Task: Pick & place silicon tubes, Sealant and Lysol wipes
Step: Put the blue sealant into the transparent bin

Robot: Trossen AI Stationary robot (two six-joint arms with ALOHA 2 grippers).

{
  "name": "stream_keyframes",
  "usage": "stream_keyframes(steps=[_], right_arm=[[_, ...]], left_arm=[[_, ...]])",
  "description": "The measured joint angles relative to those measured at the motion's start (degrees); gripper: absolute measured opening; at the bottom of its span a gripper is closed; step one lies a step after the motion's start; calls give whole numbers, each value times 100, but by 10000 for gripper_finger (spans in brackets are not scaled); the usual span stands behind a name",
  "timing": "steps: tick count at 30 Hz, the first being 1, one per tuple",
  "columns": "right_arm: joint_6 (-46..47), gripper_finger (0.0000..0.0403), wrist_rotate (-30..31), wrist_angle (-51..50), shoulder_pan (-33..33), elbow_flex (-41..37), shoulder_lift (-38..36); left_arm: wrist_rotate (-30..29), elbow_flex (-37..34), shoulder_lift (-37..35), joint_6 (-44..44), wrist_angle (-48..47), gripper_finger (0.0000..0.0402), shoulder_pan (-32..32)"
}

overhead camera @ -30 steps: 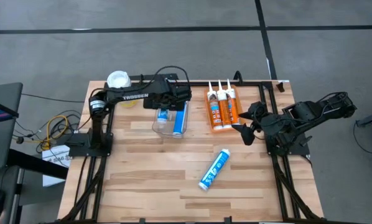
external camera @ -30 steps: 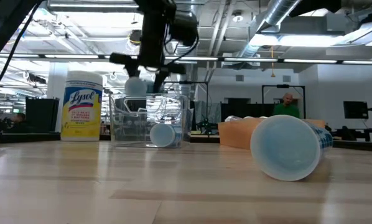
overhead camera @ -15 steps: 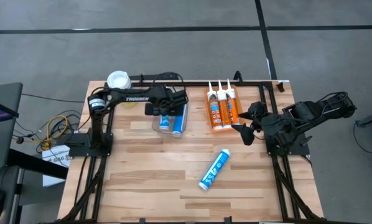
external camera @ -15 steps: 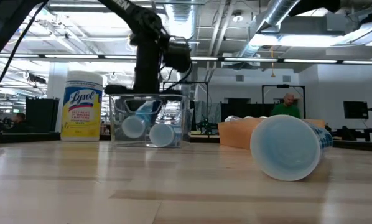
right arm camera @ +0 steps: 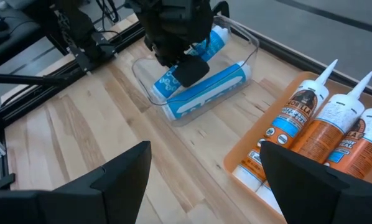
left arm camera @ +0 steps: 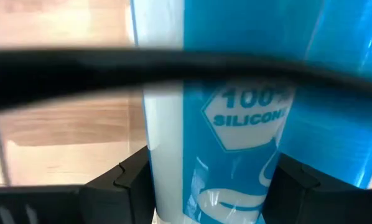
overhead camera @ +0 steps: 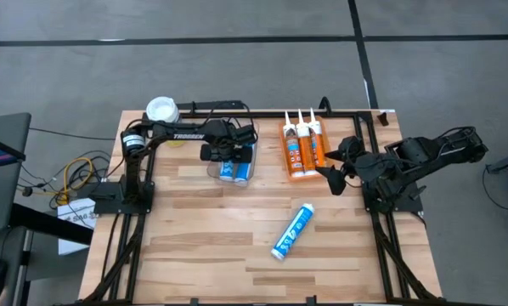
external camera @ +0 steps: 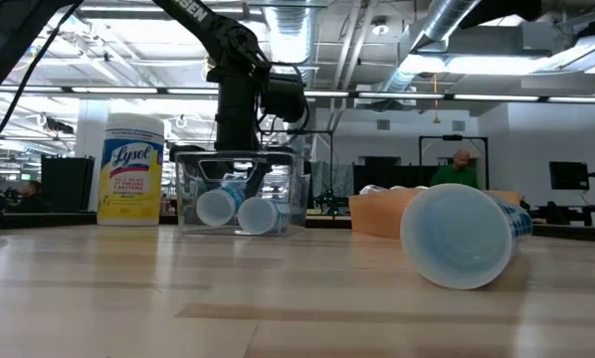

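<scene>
My left gripper (overhead camera: 227,153) reaches down into the clear plastic bin (overhead camera: 211,172) and is shut on a blue-and-white silicone tube (left arm camera: 223,124). A second blue tube (overhead camera: 244,167) lies on the bin's floor beside it. A third blue tube (overhead camera: 292,231) lies on its side on the table's middle. Three orange sealant tubes (overhead camera: 303,146) lie in an orange tray. The Lysol wipes (overhead camera: 161,110) stand upright at the far left, showing the yellow label in the low view (external camera: 130,167). My right gripper (overhead camera: 335,174) is open and empty, right of the tray. My left gripper pinches the tube's round body (left arm camera: 173,155) between its two fingers (left arm camera: 127,183), one on each side. The fingers come from above, pointing down, and lie across the tube. The tube lies about level, low in the bin beside the other tube, with its round end (external camera: 216,207) toward the near edge.
The bin's clear walls (external camera: 188,189) stand close around my left gripper. The orange tray's rim (right arm camera: 236,165) lies just right of the bin. Bare wood runs along the near half of the table around the loose tube (external camera: 462,234).
My left gripper has gone down into the bin with the silicone tube. The tube was above the bin's rim a second ago and now lies low inside it, beside the other tube.
</scene>
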Motion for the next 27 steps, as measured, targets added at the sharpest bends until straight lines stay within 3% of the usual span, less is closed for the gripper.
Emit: stream_keyframes(steps=[4,10,14,22,27], right_arm=[[0,295,-5,66,5,0,0],[0,295,-14,83,11,0,-2],[0,295,-16,83,11,0,-1],[-51,295,-37,79,11,0,-2],[-203,295,-290,66,15,0,-2]], left_arm=[[62,-2,38,1,62,201,-4],[85,-2,42,16,111,275,-9],[154,0,42,16,131,303,-9],[332,373,-296,148,-174,312,-31],[-226,1047,-897,321,-385,313,-338]])
